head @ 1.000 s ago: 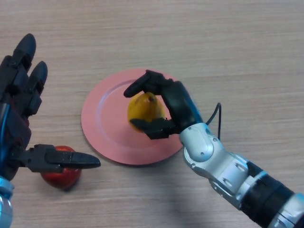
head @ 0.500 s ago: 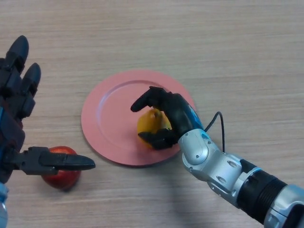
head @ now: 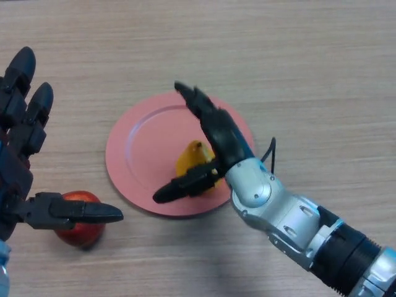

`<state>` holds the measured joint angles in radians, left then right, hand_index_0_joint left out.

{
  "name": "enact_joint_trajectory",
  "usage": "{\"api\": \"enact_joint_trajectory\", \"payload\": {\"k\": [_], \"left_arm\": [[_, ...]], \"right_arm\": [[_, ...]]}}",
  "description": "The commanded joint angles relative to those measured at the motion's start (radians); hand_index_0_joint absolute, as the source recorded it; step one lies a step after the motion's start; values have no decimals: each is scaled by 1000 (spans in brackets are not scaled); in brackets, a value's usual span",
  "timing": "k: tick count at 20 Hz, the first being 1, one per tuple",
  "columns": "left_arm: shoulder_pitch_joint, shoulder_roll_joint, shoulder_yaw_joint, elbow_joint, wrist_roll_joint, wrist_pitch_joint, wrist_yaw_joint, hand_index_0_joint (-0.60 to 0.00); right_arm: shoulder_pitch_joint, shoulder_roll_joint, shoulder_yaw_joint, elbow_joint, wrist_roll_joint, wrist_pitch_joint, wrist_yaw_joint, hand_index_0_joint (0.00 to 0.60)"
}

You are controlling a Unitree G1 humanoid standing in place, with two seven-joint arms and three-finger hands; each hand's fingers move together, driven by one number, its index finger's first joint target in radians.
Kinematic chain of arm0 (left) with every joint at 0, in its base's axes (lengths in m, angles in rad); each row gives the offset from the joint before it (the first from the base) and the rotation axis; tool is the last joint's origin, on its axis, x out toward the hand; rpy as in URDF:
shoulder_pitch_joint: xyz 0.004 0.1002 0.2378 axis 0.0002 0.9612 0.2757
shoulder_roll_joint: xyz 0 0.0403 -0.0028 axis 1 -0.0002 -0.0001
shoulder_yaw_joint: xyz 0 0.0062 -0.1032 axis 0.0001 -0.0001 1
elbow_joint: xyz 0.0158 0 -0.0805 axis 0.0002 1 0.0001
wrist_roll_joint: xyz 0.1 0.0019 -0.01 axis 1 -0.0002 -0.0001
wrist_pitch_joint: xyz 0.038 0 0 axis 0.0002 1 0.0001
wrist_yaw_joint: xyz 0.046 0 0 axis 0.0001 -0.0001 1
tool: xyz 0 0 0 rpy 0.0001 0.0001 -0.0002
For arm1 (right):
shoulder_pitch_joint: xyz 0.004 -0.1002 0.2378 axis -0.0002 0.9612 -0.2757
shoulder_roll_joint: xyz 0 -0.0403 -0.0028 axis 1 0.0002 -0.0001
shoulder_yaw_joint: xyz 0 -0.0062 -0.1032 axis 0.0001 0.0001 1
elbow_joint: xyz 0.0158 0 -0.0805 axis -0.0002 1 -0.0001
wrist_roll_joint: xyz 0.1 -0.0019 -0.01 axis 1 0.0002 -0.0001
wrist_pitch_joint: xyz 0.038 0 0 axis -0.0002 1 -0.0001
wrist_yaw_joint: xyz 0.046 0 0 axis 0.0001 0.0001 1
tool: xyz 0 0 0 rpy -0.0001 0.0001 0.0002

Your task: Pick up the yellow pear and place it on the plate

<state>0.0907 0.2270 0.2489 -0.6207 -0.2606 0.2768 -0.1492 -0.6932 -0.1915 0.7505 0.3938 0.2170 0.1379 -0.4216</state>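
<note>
The yellow pear [head: 190,161] lies on the pink plate [head: 141,146], toward its right front part. My right hand [head: 218,137] is spread open over it, fingers stretched up and away, thumb reaching down to the left past the fruit. The pear rests free, with the thumb close beside it. My left hand [head: 25,154] hovers open at the view's left edge, its thumb above a red apple.
A red apple [head: 79,226] sits on the wooden table in front of the plate's left side, partly under my left thumb. Bare wood surrounds the plate behind and to the right.
My right hand has opened, letting go of the pear, which now rests on the plate. The left hand has barely shifted.
</note>
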Motion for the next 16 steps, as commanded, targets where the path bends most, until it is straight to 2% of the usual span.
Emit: {"api": "enact_joint_trajectory", "payload": {"k": [1, 2, 5, 7, 9, 13, 16], "left_arm": [[-20, 21, 51, -55, -4, -152, -11, 0], [-21, 21, 51, -55, -3, -152, -10, 0], [-28, 21, 34, -40, 23, -177, -10, 0], [-36, 27, 23, -36, 28, -159, -9, 0], [-45, 28, 9, -20, 36, -158, -19, 0], [-46, 35, -13, -29, 59, -115, -62, 0], [-53, 33, -9, -16, 41, -105, -60, 0]], "right_arm": [[17, 1, -203, -204, -98, -43, 43, 0], [46, 1, -236, -268, -115, -1, 84, 0], [225, 1, -393, -574, -179, 114, 248, 0], [319, 1, -477, -725, -169, 149, 304, 0], [419, 1, -542, -851, -142, 189, 347, 0], [554, 1, -668, -976, -136, 197, 421, 0], [625, -7, -726, -1035, -118, 175, 443, 0]]}}
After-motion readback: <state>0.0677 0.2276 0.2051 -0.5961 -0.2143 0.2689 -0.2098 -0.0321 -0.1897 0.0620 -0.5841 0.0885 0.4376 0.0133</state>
